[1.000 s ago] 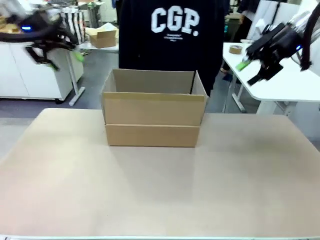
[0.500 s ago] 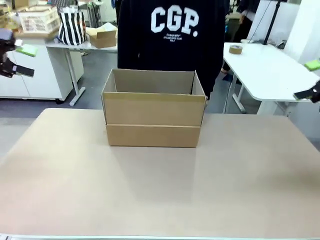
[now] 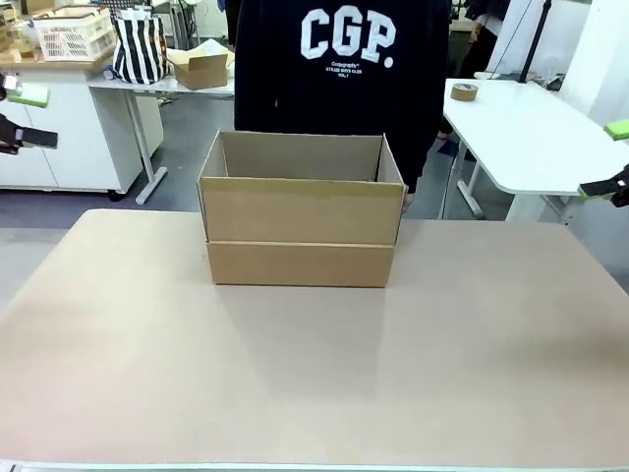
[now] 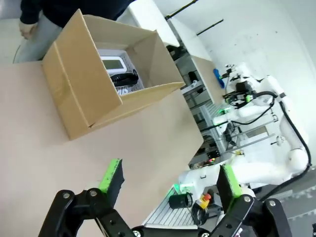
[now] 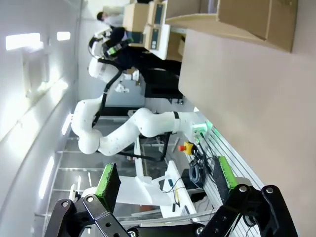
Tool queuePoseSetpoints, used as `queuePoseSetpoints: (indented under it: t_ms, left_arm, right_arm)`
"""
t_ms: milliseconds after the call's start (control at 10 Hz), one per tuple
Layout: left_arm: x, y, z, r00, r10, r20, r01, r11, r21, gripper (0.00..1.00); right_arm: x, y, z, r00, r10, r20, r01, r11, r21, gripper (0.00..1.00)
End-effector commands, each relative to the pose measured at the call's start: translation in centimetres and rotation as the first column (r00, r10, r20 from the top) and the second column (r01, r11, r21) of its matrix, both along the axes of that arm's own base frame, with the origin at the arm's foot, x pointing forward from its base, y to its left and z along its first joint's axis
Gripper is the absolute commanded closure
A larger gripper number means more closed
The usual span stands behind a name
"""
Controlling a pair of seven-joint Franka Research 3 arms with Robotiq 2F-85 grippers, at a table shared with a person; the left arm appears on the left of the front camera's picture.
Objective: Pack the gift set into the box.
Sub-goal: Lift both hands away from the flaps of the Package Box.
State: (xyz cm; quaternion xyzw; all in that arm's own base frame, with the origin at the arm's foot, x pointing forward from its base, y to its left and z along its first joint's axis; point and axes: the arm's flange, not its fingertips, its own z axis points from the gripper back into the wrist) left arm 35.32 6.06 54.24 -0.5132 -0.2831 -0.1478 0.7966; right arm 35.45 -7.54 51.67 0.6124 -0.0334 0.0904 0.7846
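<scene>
The box (image 3: 300, 211) stands open at the far middle of the bench (image 3: 314, 374), close to its far edge, flaps up, its long axis running across the bench from left to right. Its plain brown walls carry no label or print. Seen from the left wrist, a white item (image 4: 114, 63) with a dark piece on it already lies inside; some lettering shows there, too small to read. The bare bench in front of the box holds nothing to pick up. The left hand (image 3: 31, 118) hangs high off the bench's left side and the right hand (image 3: 609, 159) off its right side, both with fingers spread apart and nothing between them. Each is well apart from the box, about equally far, so neither arm looks better placed; either would reach inward and down toward the box's short end. Just behind the box stands a person (image 3: 339, 88) whose dark top reads "CGP." in large white letters; the smaller lines beneath are illegible.
</scene>
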Motion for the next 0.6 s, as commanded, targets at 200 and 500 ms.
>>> queuePoseSetpoints:
  t_ms: [200,500]
  left_arm:
    - [-0.13,0.25,0.63,1.000,0.008,-0.019,-0.007,1.000,0.020,0.00]
    - [-0.13,0.25,0.63,1.000,0.008,-0.019,-0.007,1.000,0.020,0.00]
  right_arm:
    - [-0.32,-0.48,0.39,1.000,0.010,-0.001,-0.010,1.000,-0.019,0.00]
    - [-0.32,-0.48,0.39,1.000,0.010,-0.001,-0.010,1.000,-0.019,0.00]
